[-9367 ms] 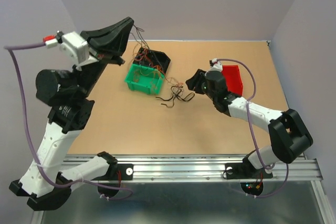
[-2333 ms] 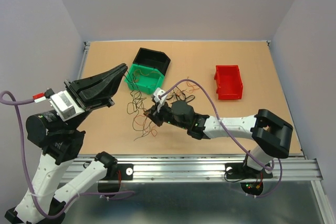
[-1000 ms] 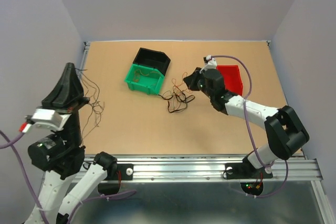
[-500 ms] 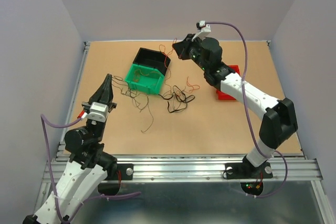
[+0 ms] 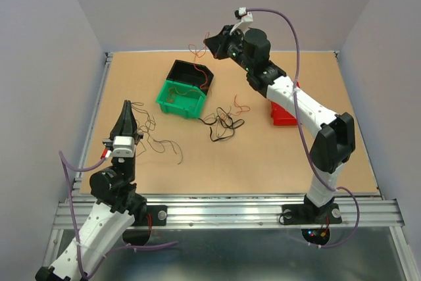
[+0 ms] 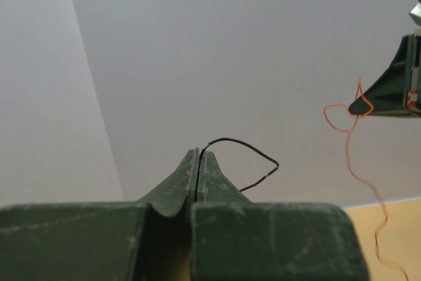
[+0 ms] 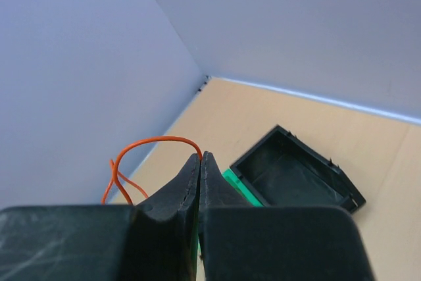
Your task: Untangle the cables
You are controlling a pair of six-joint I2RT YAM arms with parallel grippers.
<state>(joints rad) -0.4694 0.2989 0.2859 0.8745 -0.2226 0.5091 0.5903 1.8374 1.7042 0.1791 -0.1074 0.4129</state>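
The cables lie in three groups. My left gripper [image 5: 127, 104] [image 6: 198, 151] points upward at the left of the table, shut on a thin black cable [image 6: 262, 157]; black strands [image 5: 154, 137] trail from it onto the board. My right gripper [image 5: 209, 39] [image 7: 200, 154] is raised above the far edge, shut on an orange-red cable [image 7: 150, 140] that dangles [image 5: 199, 52] over the black bin. A small tangle of dark and brown cables [image 5: 223, 127] rests mid-table, with a loose orange-red piece [image 5: 241, 104] beside it.
A black bin [image 5: 193, 74] and a green bin [image 5: 179, 99] stand together at the back left; a few wires lie in the green one. A red bin [image 5: 285, 114] sits at the right, partly hidden by my right arm. Walls enclose the table.
My right gripper has risen further up and left with the orange-red cable. My left gripper has shifted slightly toward the near left, drawing its black strands away from the green bin.
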